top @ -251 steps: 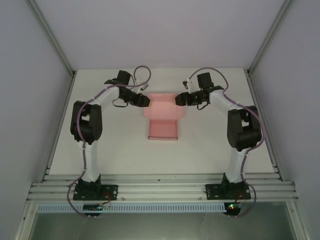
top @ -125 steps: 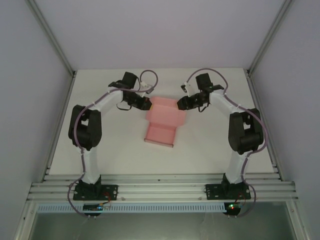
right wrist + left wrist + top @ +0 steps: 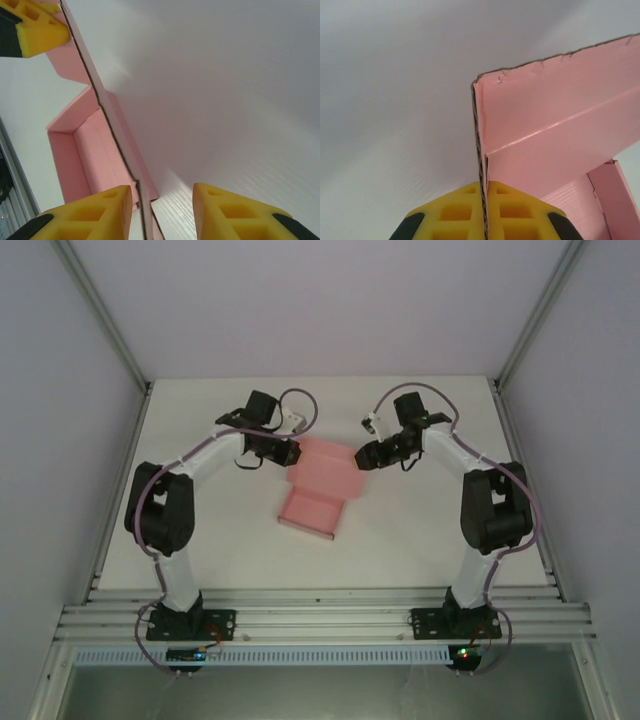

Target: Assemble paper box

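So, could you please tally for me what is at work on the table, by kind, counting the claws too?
pink paper box: 1
claws: 2, the left claw and the right claw
Total: 3

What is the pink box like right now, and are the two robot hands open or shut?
paper box: partly folded, some walls standing up, top not closed.
left gripper: shut, pinching an edge of the paper box.
right gripper: open, with a card edge of the box standing between its fingers, close to one of them, not pinched.
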`<state>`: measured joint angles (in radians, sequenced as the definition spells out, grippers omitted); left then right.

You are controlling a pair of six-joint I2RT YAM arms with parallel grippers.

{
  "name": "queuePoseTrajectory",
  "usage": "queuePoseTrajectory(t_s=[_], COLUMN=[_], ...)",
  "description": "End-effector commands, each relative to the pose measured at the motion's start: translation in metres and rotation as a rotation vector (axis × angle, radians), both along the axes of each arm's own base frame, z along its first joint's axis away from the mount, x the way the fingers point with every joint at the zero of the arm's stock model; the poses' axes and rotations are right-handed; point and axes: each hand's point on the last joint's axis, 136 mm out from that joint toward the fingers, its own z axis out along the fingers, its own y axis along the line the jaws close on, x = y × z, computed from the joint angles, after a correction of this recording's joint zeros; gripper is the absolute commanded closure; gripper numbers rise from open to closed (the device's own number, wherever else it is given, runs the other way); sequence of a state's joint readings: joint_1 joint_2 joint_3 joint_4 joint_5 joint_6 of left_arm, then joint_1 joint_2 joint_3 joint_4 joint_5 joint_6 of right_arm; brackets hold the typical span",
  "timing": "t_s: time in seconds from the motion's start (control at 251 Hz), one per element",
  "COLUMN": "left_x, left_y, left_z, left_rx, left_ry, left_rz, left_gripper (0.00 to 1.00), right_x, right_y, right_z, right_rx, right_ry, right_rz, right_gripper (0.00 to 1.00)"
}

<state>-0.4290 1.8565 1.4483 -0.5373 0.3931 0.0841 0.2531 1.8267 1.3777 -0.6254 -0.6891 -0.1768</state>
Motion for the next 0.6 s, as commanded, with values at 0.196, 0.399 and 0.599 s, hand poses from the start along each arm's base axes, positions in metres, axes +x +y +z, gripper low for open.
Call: queuePoseTrajectory(t_s=[0.196,0.399,0.599], left_x=[0.001,-0.001,0.013], left_y=[0.000,-0.001,0.012], left_z=[0.012,0.023,0.048], left_rx=[-0.001,-0.018,0.143], left_ry=[-0.052,-0.071,-0.241], left_rz=[0.035,0.093,0.368], left_gripper=[1.00,1.00,1.00], right_x=[-0.021,-0.013,0.023], right_y=[0.003,-0.001,-0.004], right_z=[-0.010,-0.013,0.023], right_rx=[-0.008,-0.125,-0.303], right_ry=[0.048,0.001,-0.144], right_rz=[0.046,-0.015,-0.270], right_gripper=[0.66,0.93,0.99])
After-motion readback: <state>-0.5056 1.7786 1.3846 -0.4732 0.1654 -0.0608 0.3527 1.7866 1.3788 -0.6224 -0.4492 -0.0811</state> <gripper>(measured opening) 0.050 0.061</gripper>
